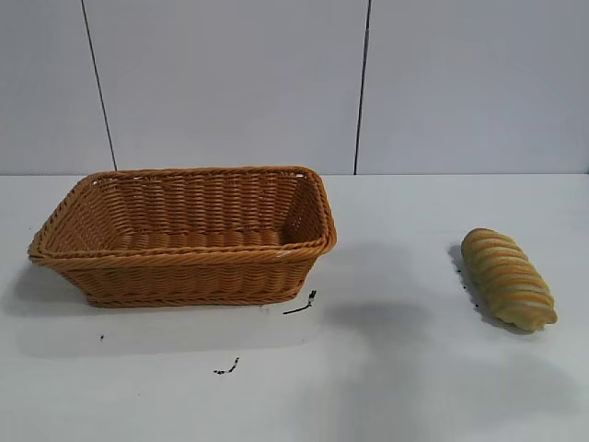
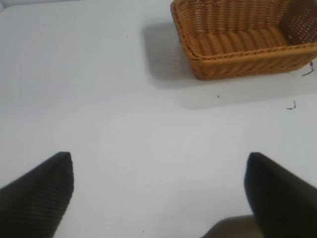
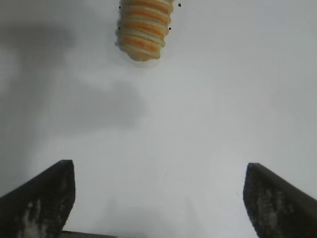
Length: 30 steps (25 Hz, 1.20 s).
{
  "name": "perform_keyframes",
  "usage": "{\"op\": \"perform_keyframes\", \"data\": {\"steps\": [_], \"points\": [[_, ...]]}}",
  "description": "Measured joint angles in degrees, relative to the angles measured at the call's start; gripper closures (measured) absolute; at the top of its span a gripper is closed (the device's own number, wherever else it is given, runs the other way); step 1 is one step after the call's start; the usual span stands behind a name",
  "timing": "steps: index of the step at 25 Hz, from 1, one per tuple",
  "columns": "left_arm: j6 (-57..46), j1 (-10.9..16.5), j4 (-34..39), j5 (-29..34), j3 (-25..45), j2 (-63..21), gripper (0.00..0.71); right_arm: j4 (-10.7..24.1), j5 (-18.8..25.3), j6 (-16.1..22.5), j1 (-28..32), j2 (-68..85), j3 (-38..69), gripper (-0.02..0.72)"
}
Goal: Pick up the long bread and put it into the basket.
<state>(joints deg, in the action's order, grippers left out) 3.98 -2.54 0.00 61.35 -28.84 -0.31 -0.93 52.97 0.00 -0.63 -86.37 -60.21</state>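
Looks like a lab test bench: bare white table (image 1: 386,387) marked with black ink scribbles (image 1: 301,305) beside the basket (image 1: 189,235), pale panelled wall (image 1: 230,83) behind.

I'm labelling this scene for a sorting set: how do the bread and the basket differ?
The basket is a large, open, woven orange-brown box; the bread is a much smaller, solid, tan-yellow loaf with orange ridges. The basket lies broadside toward the exterior view's left; the bread lies slantwise at its right. Both rest on the white table, apart, with no hand touching either.
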Motion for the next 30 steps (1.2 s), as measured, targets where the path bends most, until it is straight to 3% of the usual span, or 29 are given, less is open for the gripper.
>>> {"op": "perform_keyframes", "data": {"steps": [13,18,22,30], "points": [[0.00,0.00,0.00,0.00,0.00,0.00,0.014,0.16,-2.59,-0.39,-1.40,-18.93,-13.13,0.074],[0.00,0.00,0.00,0.00,0.00,0.00,0.014,0.15,-5.92,0.00,-3.86,-23.10,-13.57,0.074],[0.00,0.00,0.00,0.00,0.00,0.00,0.014,0.33,-9.54,2.72,-3.73,-26.39,-13.59,0.074],[0.00,0.00,0.00,0.00,0.00,0.00,0.014,0.33,-15.55,2.98,-3.70,-32.05,-13.88,0.074]]}}
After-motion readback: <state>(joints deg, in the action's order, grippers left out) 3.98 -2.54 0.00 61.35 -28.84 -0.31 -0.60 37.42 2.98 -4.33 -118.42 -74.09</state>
